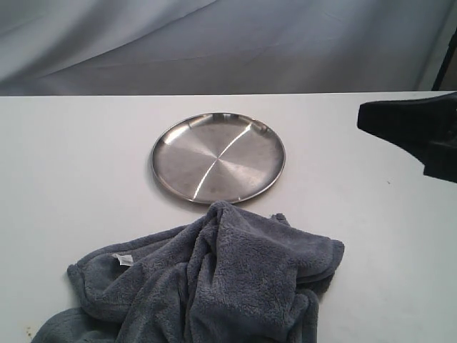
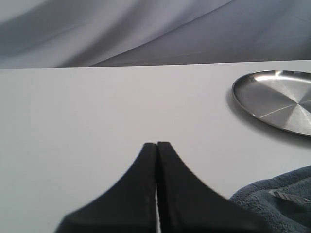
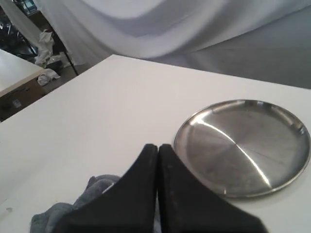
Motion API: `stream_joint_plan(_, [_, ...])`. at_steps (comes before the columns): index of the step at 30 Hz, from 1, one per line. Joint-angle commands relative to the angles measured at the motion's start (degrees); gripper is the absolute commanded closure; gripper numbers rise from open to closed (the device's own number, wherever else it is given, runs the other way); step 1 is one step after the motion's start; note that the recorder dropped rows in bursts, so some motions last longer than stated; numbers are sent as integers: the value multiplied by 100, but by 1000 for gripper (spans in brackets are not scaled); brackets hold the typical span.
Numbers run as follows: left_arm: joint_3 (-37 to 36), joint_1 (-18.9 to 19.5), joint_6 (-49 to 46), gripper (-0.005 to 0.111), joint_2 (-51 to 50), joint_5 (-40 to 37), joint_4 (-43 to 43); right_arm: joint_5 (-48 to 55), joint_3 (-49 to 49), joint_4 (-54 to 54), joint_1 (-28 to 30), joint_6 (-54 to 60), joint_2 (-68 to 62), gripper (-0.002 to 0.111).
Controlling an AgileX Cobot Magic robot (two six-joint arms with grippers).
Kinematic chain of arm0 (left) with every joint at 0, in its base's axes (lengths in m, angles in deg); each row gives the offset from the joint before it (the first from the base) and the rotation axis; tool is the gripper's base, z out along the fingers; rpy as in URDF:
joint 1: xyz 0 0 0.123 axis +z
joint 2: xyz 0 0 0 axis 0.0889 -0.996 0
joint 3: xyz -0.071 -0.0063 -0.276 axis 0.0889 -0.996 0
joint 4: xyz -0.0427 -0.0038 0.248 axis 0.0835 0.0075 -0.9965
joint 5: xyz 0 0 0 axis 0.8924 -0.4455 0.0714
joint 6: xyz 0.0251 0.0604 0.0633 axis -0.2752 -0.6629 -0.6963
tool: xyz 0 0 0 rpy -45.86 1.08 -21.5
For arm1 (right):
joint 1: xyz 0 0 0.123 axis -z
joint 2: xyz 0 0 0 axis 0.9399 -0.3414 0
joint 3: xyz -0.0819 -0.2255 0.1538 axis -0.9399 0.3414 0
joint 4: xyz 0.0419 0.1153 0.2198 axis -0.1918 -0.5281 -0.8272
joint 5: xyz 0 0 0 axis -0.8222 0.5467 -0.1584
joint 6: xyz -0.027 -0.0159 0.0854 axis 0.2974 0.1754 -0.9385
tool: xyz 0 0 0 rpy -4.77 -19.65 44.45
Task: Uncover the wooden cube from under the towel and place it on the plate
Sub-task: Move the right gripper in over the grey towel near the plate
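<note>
Exterior view: towel cut off at edge | L claw clenched | R claw clenched

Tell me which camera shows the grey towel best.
The exterior view: most of the bunched towel shows, next to the plate, with its white label. The left wrist view catches only one corner past the shut left claw. The right wrist view shows a small bit, partly hidden behind the shut right claw.

lab setup | white tbl | grey cloth bkdrop | 2nd bench behind
</note>
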Motion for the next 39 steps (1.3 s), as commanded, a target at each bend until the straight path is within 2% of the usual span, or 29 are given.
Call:
stream_joint_plan(1, [28, 14, 22, 107, 12, 65, 5, -35, 8, -1214, -22, 917, 27, 108])
stream_joint_plan(5, [28, 14, 22, 107, 12, 65, 5, -153, 394, -3488, -22, 2607, 27, 108])
stream_joint_plan(9, [28, 14, 22, 107, 12, 65, 5, 228, 658, -4411, -92, 4105, 27, 108])
stream_joint_plan(11, [28, 14, 22, 107, 12, 65, 5, 585, 709, -5577, -418, 5708, 27, 108])
stream_joint_plan(12, [28, 14, 22, 107, 12, 65, 5, 1008, 709, -6618, -838, 7071, 27, 108])
stream_joint_plan(13, [28, 14, 22, 107, 12, 65, 5, 1247, 709, -7100, -1045, 7558, 27, 108])
stream_joint_plan(14, [28, 14, 22, 107, 12, 65, 5, 2041, 671, -7896, -1623, 8612, 27, 108])
stream_joint_plan(16, [28, 14, 22, 107, 12, 65, 5, 3344, 427, -8516, -2407, 9340, 27, 108])
stream_joint_plan(19, [28, 14, 22, 107, 12, 65, 5, 5341, -255, -8518, -3345, 9354, 27, 108])
stream_joint_plan(22, [28, 14, 22, 107, 12, 65, 5, 7593, -1009, -8518, -3915, 9362, 27, 108])
stream_joint_plan(23, [28, 14, 22, 107, 12, 65, 5, 7913, -1145, -8518, -4025, 9379, 27, 108])
stream_joint_plan(26, [28, 14, 22, 107, 12, 65, 5, 8076, -1367, -9158, -4264, 9962, -47, 108])
stream_joint_plan(29, [28, 14, 22, 107, 12, 65, 5, 8799, -1478, -10165, -4331, 10863, -354, 108])
stream_joint_plan(32, [28, 14, 22, 107, 12, 65, 5, 9339, -1478, -10700, -4343, 11582, -854, 108])
stream_joint_plan(39, [28, 14, 22, 107, 12, 65, 5, 8937, -1478, -11081, -4343, 11747, -2163, 108])
